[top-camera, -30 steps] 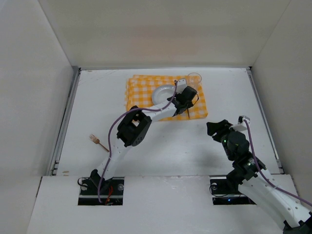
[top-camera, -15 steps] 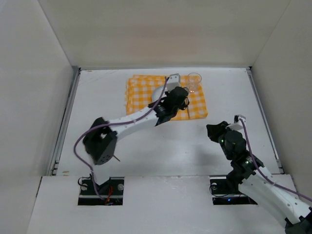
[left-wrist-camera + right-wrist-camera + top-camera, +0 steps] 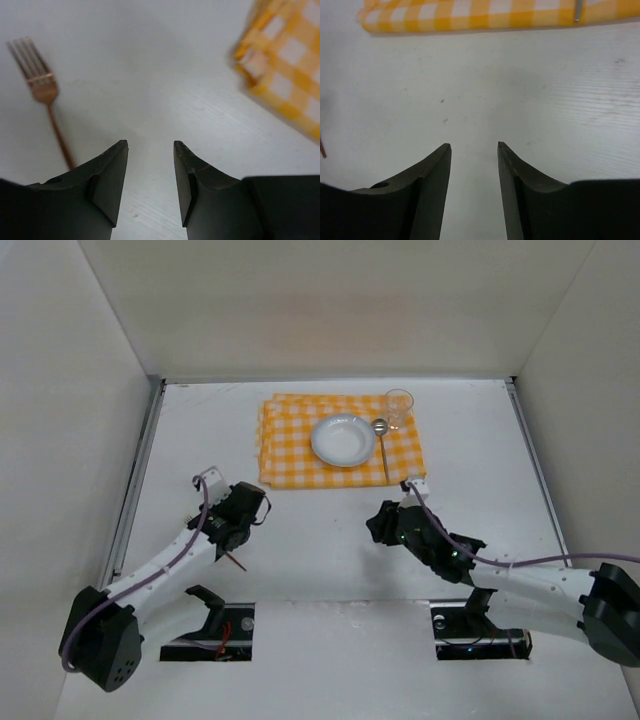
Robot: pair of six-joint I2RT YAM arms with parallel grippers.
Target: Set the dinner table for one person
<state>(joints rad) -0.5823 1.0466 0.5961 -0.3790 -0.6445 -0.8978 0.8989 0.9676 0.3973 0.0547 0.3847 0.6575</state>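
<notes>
The checked mat (image 3: 290, 440) lies toward the far middle of the white tabletop (image 3: 480, 440), which spans the whole floor of the enclosure. It marks the place setting: a white plate (image 3: 343, 439) at its centre, a spoon (image 3: 381, 435) just right of the plate, and a clear glass (image 3: 399, 405) at the far right corner. Only the copper fork (image 3: 44, 87) lies off the mat, on bare tabletop near the left side, so it is probably the piece left to bring over.

The left arm stretches low from its base. The left tool (image 3: 150, 145) is open and empty just beside the fork's handle, facing the mat. The right arm reaches low toward the centre. The right tool (image 3: 474, 146) is also open and empty, near the mat's near edge.
</notes>
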